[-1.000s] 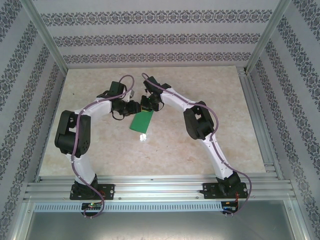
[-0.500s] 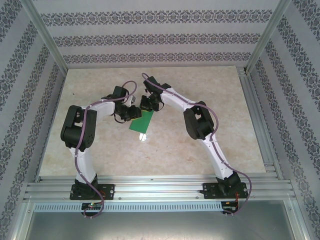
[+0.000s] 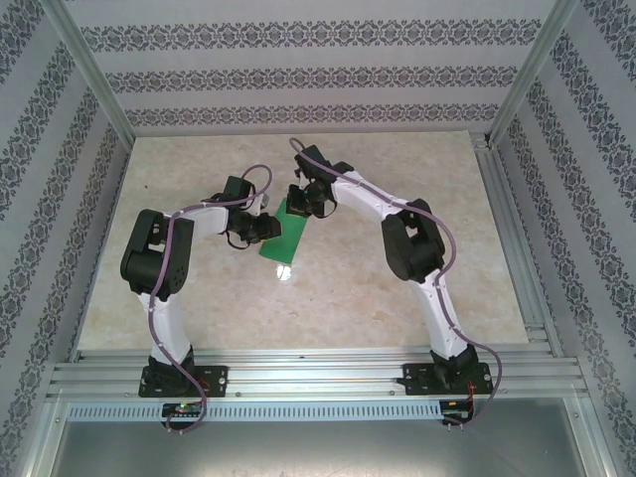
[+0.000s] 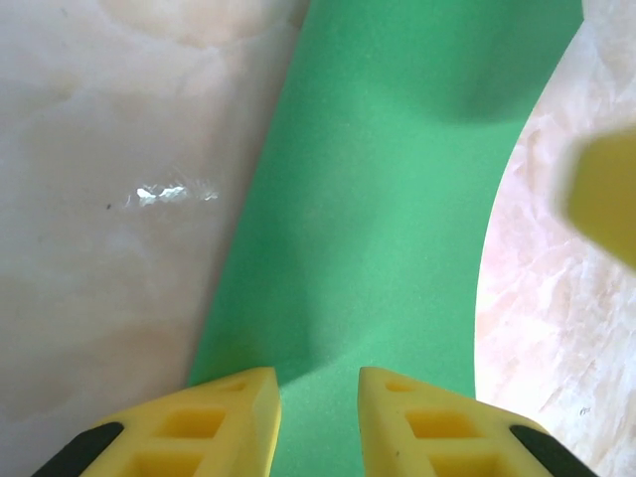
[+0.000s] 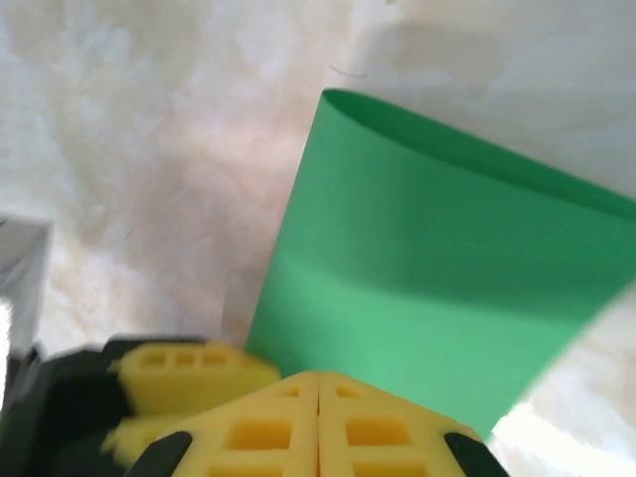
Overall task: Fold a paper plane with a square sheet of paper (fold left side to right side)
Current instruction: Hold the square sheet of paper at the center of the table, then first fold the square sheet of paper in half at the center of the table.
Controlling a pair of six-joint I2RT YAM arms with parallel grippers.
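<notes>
The thin bright green square sheet of paper (image 3: 283, 243) lies near the centre of the beige marbled tabletop (image 3: 397, 288), with the left gripper (image 3: 260, 227) at its 9 o'clock edge and the right gripper (image 3: 304, 199) at its 12 o'clock end. The left gripper's yellow fingers (image 4: 224, 417) stand parted and released, the sheet's near edge under the gap between them. The right gripper's yellow fingers (image 5: 248, 427) are clenched tip to tip above the sheet, and the sheet curls up toward 1 o'clock.
</notes>
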